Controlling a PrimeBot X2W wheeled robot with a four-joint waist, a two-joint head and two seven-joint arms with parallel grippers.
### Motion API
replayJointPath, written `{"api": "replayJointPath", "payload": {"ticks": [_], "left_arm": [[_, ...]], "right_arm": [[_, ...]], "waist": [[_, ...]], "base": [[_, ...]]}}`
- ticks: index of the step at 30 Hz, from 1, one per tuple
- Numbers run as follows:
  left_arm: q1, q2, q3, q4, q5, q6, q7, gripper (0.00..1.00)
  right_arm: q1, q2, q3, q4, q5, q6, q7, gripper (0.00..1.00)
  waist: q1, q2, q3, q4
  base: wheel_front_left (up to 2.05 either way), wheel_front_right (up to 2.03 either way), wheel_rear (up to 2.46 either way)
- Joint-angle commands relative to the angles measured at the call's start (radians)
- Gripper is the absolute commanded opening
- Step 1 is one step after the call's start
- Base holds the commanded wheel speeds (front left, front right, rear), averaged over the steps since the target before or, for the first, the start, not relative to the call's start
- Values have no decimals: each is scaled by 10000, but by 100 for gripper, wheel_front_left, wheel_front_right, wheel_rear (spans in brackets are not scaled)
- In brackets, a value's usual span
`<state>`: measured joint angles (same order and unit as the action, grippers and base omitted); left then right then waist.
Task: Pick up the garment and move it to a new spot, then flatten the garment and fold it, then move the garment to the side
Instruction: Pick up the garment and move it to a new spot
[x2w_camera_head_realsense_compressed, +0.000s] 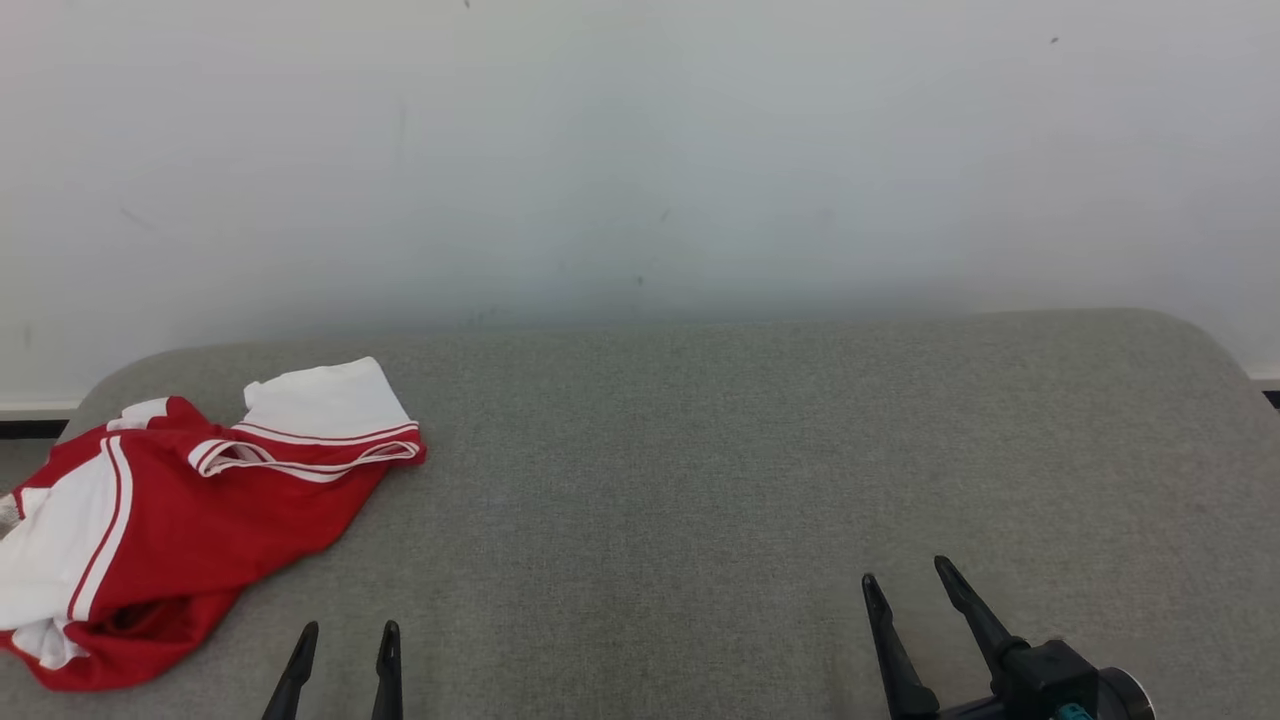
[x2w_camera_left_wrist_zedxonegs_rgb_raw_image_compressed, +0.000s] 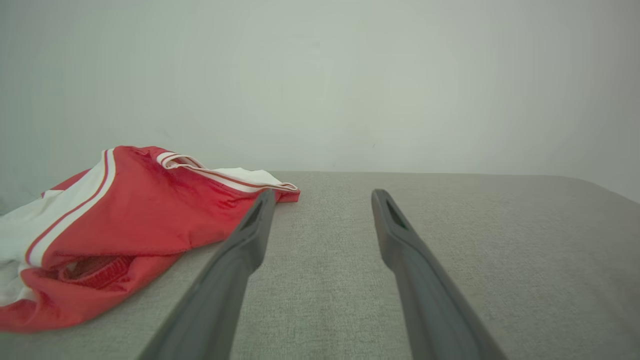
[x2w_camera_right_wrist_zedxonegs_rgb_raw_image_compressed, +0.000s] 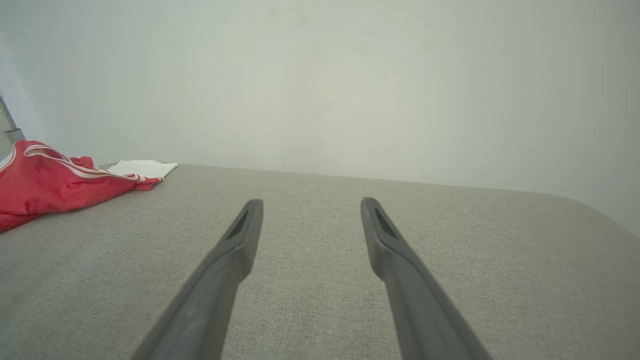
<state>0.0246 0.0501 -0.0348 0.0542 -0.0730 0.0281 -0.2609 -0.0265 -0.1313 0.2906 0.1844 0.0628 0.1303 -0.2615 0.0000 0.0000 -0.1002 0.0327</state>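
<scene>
A red garment with white panels and white stripes lies crumpled at the far left of the grey padded surface, one white part folded out toward the wall. My left gripper stands open at the bottom edge, just right of the garment's near end and apart from it. In the left wrist view the garment lies left of the open left gripper. My right gripper is open at the lower right, far from the cloth. The right wrist view shows the garment at far left, beyond the open right gripper.
A pale wall rises directly behind the grey surface. The surface has rounded far corners, and its left edge runs close by the garment. Bare grey fabric spreads across the middle and right.
</scene>
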Motion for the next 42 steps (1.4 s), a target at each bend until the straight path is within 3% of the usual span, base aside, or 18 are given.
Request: {"api": "replayJointPath", "payload": {"ticks": [1, 22, 42], "left_arm": [[81, 2, 12, -14, 36, 37, -43, 100], [760, 4, 475, -594, 209, 95, -44, 100], [702, 8, 790, -777, 141, -135, -44, 100]], "right_arm": [[93, -12, 56, -21, 97, 7, -36, 100], [243, 240, 351, 4, 239, 6, -35, 100], [253, 332, 479, -17, 354, 6, -35, 100]], "waist": [[0, 0, 28, 233], [0, 0, -380, 2364], [0, 0, -313, 3474]], "base": [[0, 0, 0], [0, 0, 0], [0, 0, 0]]}}
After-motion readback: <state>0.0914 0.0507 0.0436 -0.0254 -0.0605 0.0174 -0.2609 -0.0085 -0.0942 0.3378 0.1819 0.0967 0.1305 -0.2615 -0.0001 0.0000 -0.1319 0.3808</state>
